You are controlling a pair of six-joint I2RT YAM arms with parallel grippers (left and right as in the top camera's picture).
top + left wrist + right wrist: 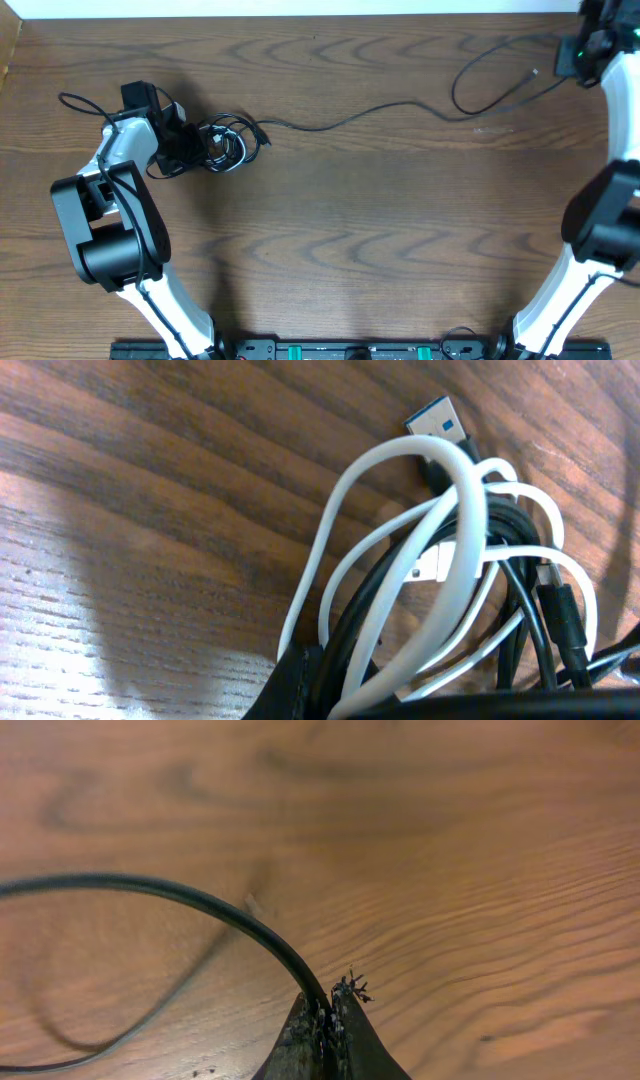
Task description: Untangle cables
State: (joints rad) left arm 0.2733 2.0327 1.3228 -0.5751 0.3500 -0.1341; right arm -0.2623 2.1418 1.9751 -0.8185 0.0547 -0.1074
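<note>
wide bare table [350, 230] lying open
cable tangle [228, 143] blocking far left; black cable [380, 108] stretching across the back

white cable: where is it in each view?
Overhead: white cable, small glints, upper left.
Left wrist: white cable loops centre-right, wound through black cables.
Right wrist: not in view; only a black cable pinched in the right tool.
Shared landmark: the wooden table.

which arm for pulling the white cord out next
Left. The left gripper sits at the knot of white and black cables; the right gripper is far off, shut on a long black cable.
</note>
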